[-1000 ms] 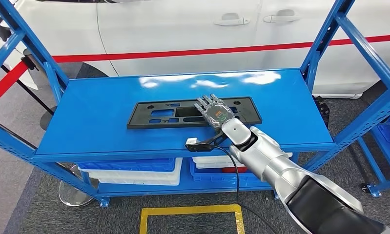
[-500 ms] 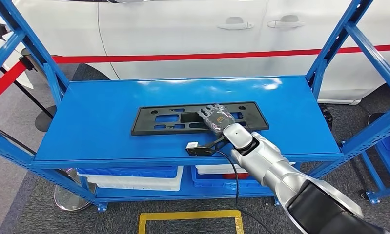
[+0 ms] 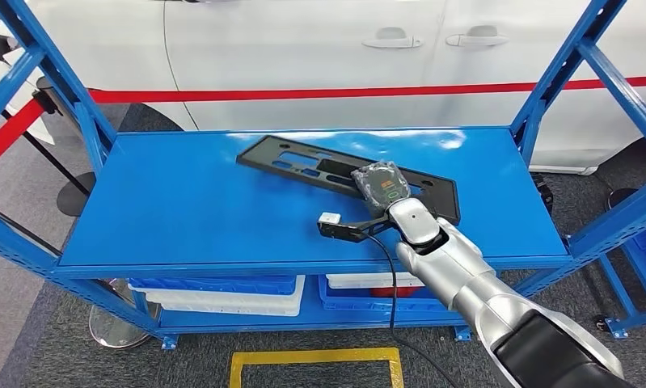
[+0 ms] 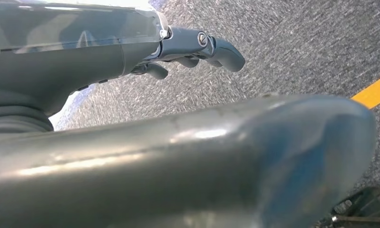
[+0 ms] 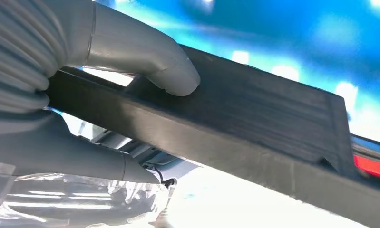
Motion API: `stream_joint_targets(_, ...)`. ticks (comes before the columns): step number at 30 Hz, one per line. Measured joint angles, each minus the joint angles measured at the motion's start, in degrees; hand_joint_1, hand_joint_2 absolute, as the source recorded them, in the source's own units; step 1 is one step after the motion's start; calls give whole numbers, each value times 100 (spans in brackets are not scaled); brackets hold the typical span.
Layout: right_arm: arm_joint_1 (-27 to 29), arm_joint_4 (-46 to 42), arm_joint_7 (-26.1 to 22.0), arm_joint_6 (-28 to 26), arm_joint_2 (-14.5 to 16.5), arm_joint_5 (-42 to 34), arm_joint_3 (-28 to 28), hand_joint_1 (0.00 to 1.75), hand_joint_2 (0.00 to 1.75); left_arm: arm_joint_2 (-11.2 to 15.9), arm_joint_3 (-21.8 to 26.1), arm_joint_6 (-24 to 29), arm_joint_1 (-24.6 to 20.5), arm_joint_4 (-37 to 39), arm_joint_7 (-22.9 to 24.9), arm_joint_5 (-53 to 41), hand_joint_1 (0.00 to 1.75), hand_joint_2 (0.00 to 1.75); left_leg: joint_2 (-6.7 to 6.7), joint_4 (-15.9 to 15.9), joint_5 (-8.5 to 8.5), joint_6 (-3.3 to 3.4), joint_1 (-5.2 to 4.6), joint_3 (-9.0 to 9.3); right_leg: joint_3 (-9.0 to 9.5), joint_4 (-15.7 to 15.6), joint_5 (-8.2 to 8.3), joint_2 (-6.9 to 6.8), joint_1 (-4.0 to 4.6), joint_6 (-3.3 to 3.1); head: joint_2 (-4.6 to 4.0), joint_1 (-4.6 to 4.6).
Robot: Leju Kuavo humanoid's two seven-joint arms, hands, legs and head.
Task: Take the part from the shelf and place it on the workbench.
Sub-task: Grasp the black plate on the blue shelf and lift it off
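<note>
Shelf point(image 3: 182, 210) first: its blue top deck carries the part point(image 3: 303, 160), a long, flat black plastic frame with cut-out slots, lying skewed across the deck, its right end toward the shelf's front right post. Its near end seems lifted off the deck. The right robot hand point(image 3: 382, 184) grasps the frame's long front edge just right of its middle, thumb point(image 5: 171, 71) pressed on the underside and the other fingers over the top. Judging by its thinness, the part is light and fairly stiff but may flex and swing when held by 1 end; a hold near its middle would balance better. The left robot hand point(image 4: 188, 47) hangs over carpet beside the shelf, fingers open, holding nothing.
</note>
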Motion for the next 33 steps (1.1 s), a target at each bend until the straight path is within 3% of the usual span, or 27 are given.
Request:
stream_joint_targets(6, 163, -1012, -135, -153, -87, -689, -680, 175, 175, -29, -112, 73, -27, 142, -156, 210, 0, 0, 2, 0, -1, 0, 1, -4, -6, 0, 0, 1, -2, 1, 0, -1)
stream_joint_targets(17, 355, -2883, -1146, 74, 128, -4505, -1991, 175, 175, -93, -125, 205, -55, 371, -1060, 981, 0, 0, -7, -3, -2, -1, 3, -6, -5, 0, -6, -6, 3, 3, 0, 0)
stream_joint_targets(19, 466, -3093, -1396, 230, 168, -5566, -2200, 175, 175, -103, -105, 159, -51, 379, -1432, 1285, 0, 0, -10, -3, -2, -1, 8, -6, -5, 0, -8, -10, 2, 3, 0, -1)
stream_joint_targets(22, 813, -3508, -1883, 397, 157, -7215, -2493, 175, 175, -109, 75, -112, -28, 382, -2449, 2031, 0, 0, -22, -3, -2, 0, 9, -6, -2, -2, -11, -22, 0, 6, 0, -1)
stream_joint_targets(24, 1102, -3799, -2178, 488, 108, -7892, -2642, 175, 175, -109, 236, -312, -17, 392, -3090, 2451, 0, 0, -27, -3, -3, 1, 7, -7, -1, -4, -12, -25, 0, 7, 0, -1)
stream_joint_targets(27, 1615, -4234, -2552, 647, 10, -8528, -2842, 175, 175, -91, 421, -559, 35, 330, -3629, 2802, 0, 0, -27, -3, -8, 5, 6, -6, 3, -12, -12, -26, -1, 8, 0, 0)
stream_joint_targets(33, 2335, -4849, -2799, 777, -146, -8727, -3146, 175, 175, 44, 694, -839, 318, -265, -3709, 2861, 0, 0, -21, -3, -20, 11, 4, -2, 5, -15, -12, -7, -1, 8, 0, -1)
